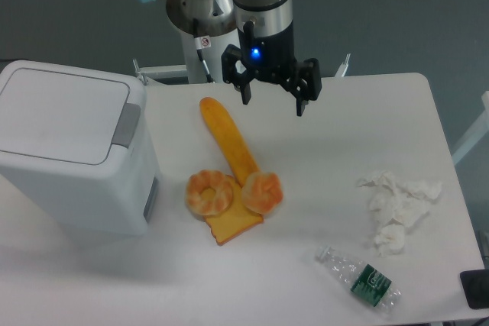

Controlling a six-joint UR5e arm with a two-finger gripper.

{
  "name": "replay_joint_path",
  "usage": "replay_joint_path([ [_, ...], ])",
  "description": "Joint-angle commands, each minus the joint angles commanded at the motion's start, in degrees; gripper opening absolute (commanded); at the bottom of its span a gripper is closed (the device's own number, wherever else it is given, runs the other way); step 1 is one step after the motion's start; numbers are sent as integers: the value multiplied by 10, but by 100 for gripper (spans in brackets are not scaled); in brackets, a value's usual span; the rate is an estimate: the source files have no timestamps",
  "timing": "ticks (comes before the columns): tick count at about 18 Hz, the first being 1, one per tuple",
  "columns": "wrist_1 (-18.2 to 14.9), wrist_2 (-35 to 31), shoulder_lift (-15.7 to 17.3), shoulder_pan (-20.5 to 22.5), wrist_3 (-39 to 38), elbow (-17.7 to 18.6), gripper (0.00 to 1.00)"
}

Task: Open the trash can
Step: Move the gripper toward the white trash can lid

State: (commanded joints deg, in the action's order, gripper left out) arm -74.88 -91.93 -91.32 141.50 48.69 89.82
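Logging hazards: trash can (72, 150) sits at nine o'clock on the desk (321, 158), lid shut. Gripper (273, 101) hangs at twelve, jaws wide apart, holding nothing. I judge the swing left could clip the bread stick (228, 141), or miss the grey button strip (127, 125) and press the lid.

White bench (321, 135) carries trash can (72, 146) at left, orange toy foods (233, 177) mid, crumpled tissues (397, 208) and plastic bottle (361, 279) at right.

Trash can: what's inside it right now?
Cannot be seen: the trash can has its flat lid down, covering the interior. Only the grey push-button strip shows at the lid's right edge.
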Motion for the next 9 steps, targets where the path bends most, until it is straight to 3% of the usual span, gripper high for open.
replay_joint_path([
  [9, 3, 10, 12, 0, 4, 3, 100],
])
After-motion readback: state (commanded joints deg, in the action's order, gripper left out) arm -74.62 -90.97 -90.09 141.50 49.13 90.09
